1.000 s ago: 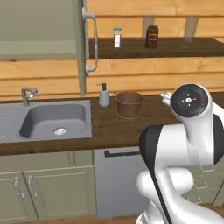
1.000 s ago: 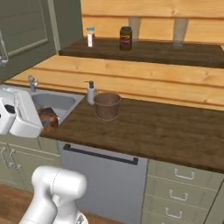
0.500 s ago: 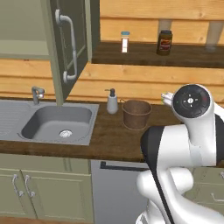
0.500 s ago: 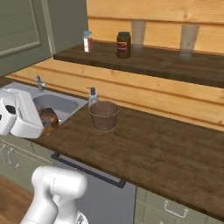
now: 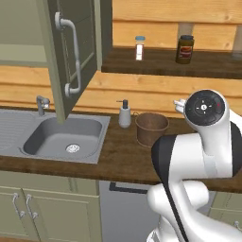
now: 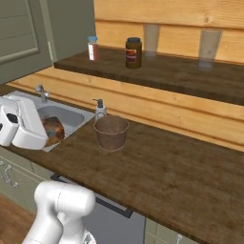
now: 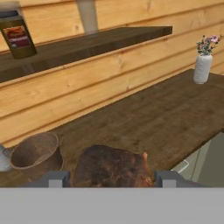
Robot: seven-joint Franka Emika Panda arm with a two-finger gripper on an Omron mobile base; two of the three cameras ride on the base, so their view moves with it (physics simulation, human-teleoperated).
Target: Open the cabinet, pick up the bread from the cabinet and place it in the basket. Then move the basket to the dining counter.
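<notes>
The gripper (image 7: 112,177) grasps the bread (image 7: 111,168) at bottom centre; the basket (image 7: 35,154) sits lower left. The brown jar's (image 7: 17,35) label, upper left, is unreadable.

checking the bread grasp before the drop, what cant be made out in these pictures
- Bread: hand view, lower part cut off at the bottom; right base view, partly behind the white arm.
- Gripper: hand view shows just the finger tips beside the bread; contact unclear.
- Cabinet interior: left base view, partly hidden by its open door.
- Basket bottom: right base view, hidden by its own wall.
</notes>
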